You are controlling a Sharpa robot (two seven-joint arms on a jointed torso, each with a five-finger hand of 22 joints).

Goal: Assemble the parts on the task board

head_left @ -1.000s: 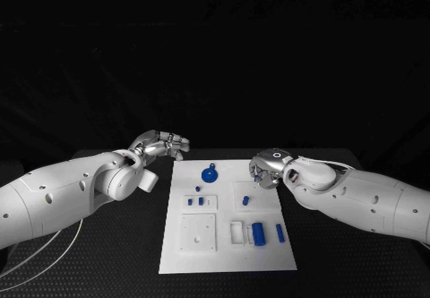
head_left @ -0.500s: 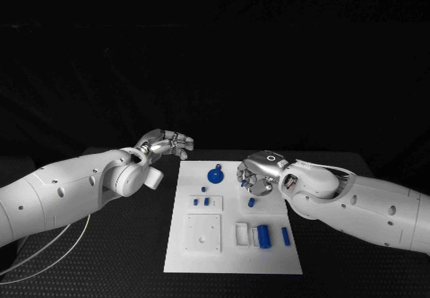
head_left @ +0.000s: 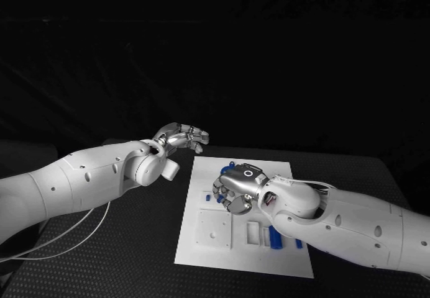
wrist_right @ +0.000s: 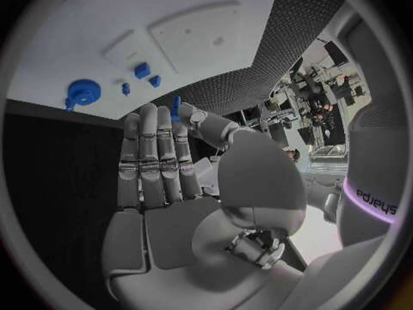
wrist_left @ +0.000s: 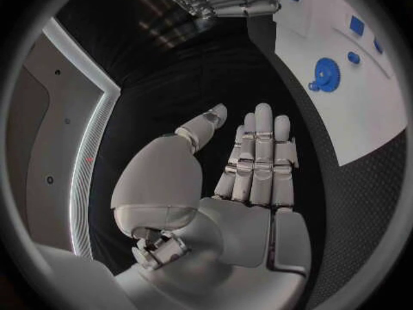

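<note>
Head view. The task board (head_left: 235,248), a white plate, lies lengthwise on the black table (head_left: 117,261), long axis running from the near edge to the far edge. The right hand (head_left: 235,188) hangs over the board's middle, fingers pointing down toward the plate; whether it holds anything cannot be told here. Near the board's near-right corner a blue cylinder (head_left: 276,236) lies with its long axis along the board's length, just beside a white tray recess (head_left: 253,233); it sits on the near side of the right hand, partly under the forearm. A white square block (head_left: 215,229) lies near the board's near-left corner. The left hand (head_left: 184,136) is off the board, beyond its far-left corner, fingers curled, nothing seen in them.

Left wrist view. Left hand's fingers (wrist_left: 257,158) gently curled and close together, thumb apart, palm bare. A blue gear (wrist_left: 324,73) lies flat on the board, well apart from this hand.

Right wrist view. Right hand's fingers (wrist_right: 151,158) bent; a small blue peg (wrist_right: 175,107) is pinched at thumb and fingertip, standing roughly along the fingers. Blue gear (wrist_right: 82,92) beyond the fingertips, on the board.
</note>
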